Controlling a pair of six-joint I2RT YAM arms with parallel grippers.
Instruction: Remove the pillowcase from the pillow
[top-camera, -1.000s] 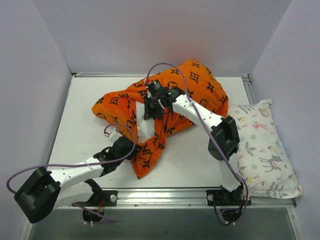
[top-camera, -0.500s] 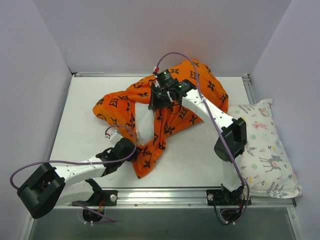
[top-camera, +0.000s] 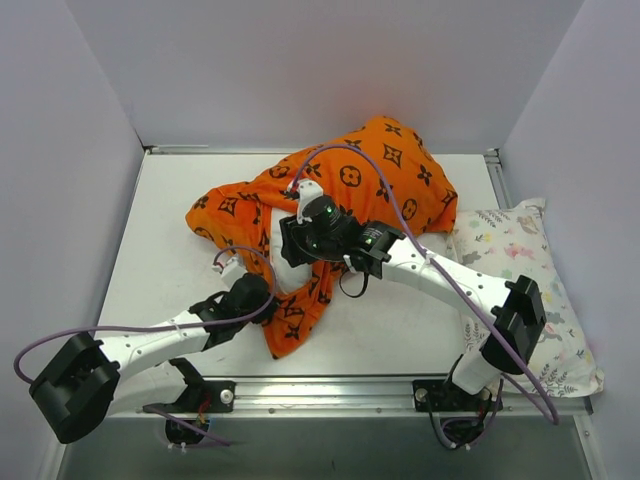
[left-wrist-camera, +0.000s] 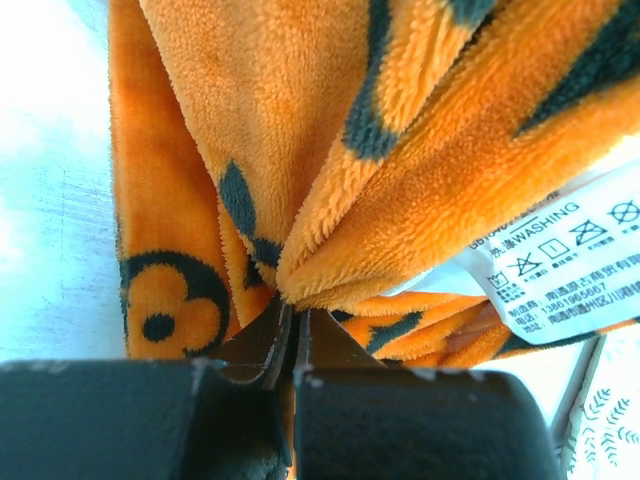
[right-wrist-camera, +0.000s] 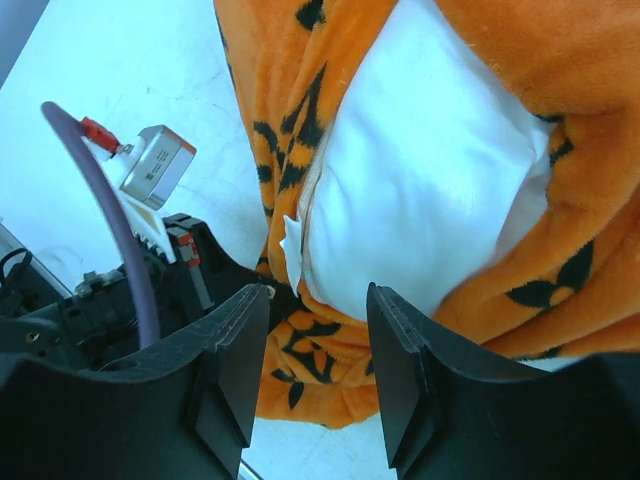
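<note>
While the orange monogram-print pillowcase (top-camera: 385, 165) lies bunched across the middle and rear of the counter (top-camera: 160, 230), its open end faces the near edge, and the plain white pillow (top-camera: 290, 268) shows through that opening. Most of the pillow is covered by the fabric; only a white strip is exposed in the top view.

Left arm: the left fingers (left-wrist-camera: 292, 325) are closed tight on a gathered fold of the pillowcase at its near hem, low on the counter. A white care label (left-wrist-camera: 560, 260) sewn into the fabric hangs just beside the clamped fold.

Right arm: the right fingers (right-wrist-camera: 400, 360) stand apart and grip nothing. They point down over the opening, with the exposed pillow surface and the orange hem visible between and beyond them. Whether the tips touch the fabric cannot be told. The left arm's wrist appears at the left of the right wrist view, near the hem.

A second, animal-print pillow (top-camera: 525, 295) lies along the right edge of the counter, its inner end just beside the pillowcase.
</note>
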